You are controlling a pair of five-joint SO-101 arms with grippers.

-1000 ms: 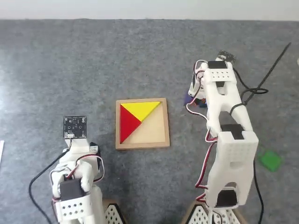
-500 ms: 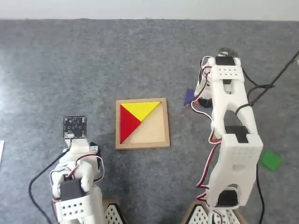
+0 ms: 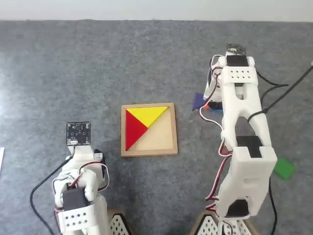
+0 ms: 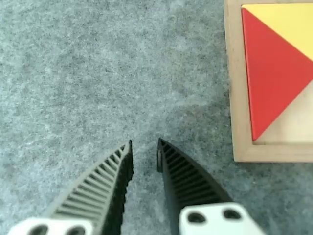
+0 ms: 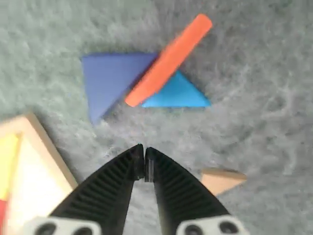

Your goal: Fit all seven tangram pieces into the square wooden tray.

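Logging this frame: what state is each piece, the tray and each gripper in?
wooden tray: partly filled, two pieces in.
red triangle: seated in tray.
yellow triangle: seated in tray.
dark blue triangle: on mat, partly under orange piece.
light blue triangle: on mat, partly under orange piece.
orange piece: tilted across both blue triangles.
tan piece: loose on mat.
green piece: loose on mat.
left gripper: open, empty.
right gripper: shut, empty.
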